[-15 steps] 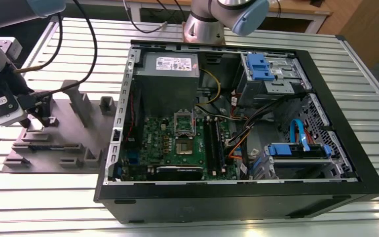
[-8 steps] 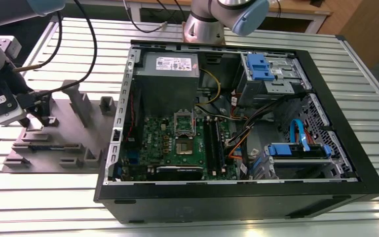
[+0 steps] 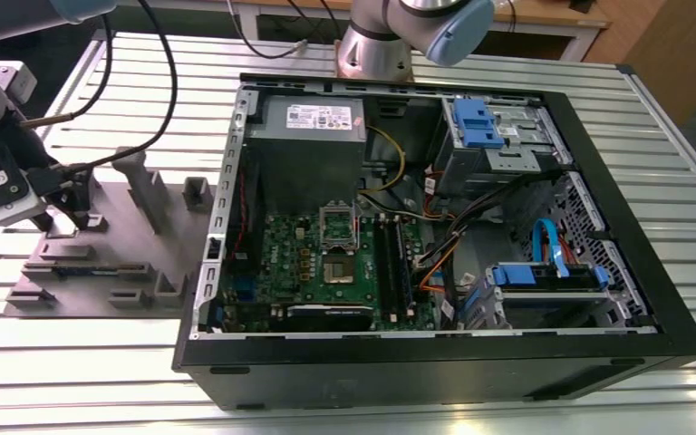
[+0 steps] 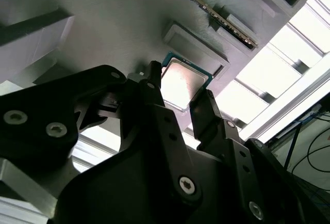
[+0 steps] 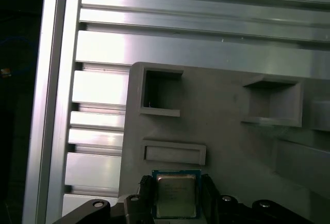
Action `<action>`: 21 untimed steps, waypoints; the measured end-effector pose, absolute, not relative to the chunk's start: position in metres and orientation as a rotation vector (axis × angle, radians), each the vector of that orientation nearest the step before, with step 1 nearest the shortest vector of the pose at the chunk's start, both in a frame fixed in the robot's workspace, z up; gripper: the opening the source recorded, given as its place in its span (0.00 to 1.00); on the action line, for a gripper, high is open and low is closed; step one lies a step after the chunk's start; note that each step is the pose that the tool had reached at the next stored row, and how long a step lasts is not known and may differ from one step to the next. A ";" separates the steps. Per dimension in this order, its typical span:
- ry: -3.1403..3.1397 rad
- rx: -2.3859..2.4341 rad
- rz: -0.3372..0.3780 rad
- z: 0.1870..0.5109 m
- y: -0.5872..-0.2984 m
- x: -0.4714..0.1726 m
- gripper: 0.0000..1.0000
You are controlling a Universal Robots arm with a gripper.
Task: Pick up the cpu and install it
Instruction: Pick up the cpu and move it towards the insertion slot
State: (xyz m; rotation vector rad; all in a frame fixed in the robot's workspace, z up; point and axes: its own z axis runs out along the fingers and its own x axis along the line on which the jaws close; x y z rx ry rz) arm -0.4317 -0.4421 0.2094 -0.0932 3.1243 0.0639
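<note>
You've got the gripper (image 4: 180,94) down at the grey fixture (image 5: 232,136), its fingers (image 4: 154,87) pinched narrowly against both sides of the cpu (image 5: 176,195), well apart from the computer case (image 3: 445,358), whose socket (image 3: 340,268) is not yet filled.

Robotics laboratory with a computer-hardware work bench. Marked as such by: slotted aluminium-profile table (image 3: 82,362) spanning the exterior view; robot arm (image 3: 379,45) mounted at top centre, with black cables (image 3: 167,63) looping through the upper left; open black computer case (image 3: 445,358) lying flat at centre and right, motherboard (image 3: 312,263) and drive bays (image 3: 493,136) exposed; grey fixture plate (image 3: 119,272) with pockets and posts at the left, gripper (image 3: 62,222) there clasping the cpu (image 5: 176,195); wooden desk (image 3: 554,20) along the top edge.
</note>
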 end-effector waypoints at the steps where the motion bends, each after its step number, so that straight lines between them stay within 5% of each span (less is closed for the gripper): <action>1: 3.124 -0.093 0.064 0.210 -0.442 -0.432 0.47; 21: 3.125 -0.093 0.064 0.214 -0.442 -0.432 0.47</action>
